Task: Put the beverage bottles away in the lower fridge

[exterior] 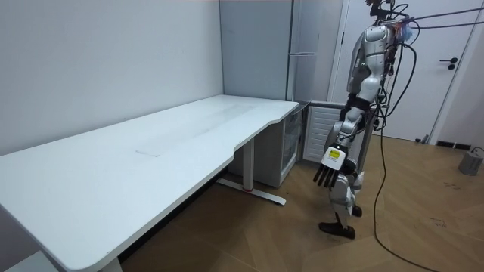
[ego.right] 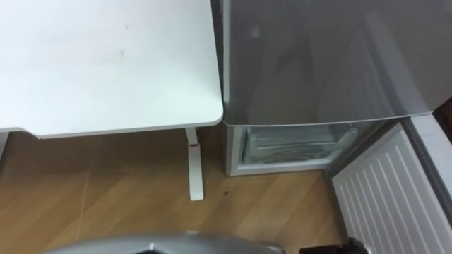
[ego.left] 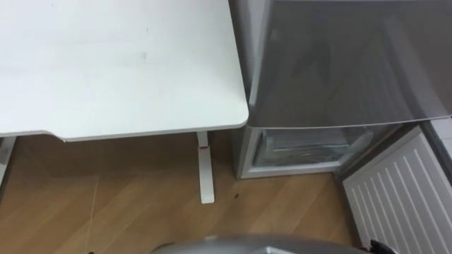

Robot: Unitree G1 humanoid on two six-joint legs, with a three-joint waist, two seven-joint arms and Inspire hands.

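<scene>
Robot stands facing the fridge (ego.left: 339, 63), lower compartment (ego.left: 311, 149) wide open just right of the white counter (ego.left: 120, 70); left hand (exterior: 327, 175) hangs at its side, fingers straight, holding nothing

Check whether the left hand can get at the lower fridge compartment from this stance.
Probably not yet. The left hand hangs open by the thigh while the robot stands upright, and the lower fridge compartment sits near the floor. Its door is swung aside, so nothing blocks it; bending seems needed.
</scene>
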